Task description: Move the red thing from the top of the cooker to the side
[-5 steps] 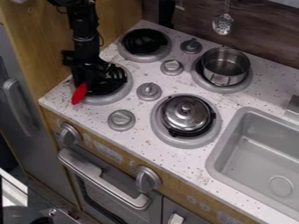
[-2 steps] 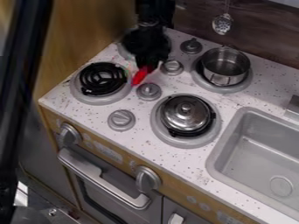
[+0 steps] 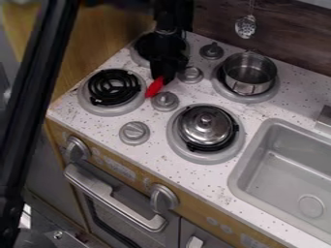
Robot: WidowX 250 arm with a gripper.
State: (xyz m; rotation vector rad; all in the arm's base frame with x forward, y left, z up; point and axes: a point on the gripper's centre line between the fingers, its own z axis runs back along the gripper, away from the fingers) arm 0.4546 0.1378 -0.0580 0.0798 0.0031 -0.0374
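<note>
I am hanging my pincer (image 3: 165, 76) down over the far left part of the surface (image 3: 217, 179), and I am gripping the red thing (image 3: 155, 87) at its tip. The red thing is poking out slantwise, down and to the left in the view, between the near left burner (image 3: 114, 87) and a grey knob (image 3: 165, 100); I cannot tell whether it is touching the surface. My wrist is partly covering the far left burner (image 3: 137, 57), while my arm (image 3: 27, 111) is running down the view's left side. The near left burner is showing its black coils. An open metal pot (image 3: 250, 72) is standing on the far right burner (image 3: 226, 92), and a pot lid (image 3: 206, 125) is sitting on the near right one. More knobs are standing among the burners, one (image 3: 190, 74) just right of my pincer. The sink (image 3: 255, 145) is taking up the right side, and a slotted spoon (image 3: 246, 26) is hanging at the wall. Below the front edge, the oven handle (image 3: 113, 196) is jutting out between two dials (image 3: 76, 148).
</note>
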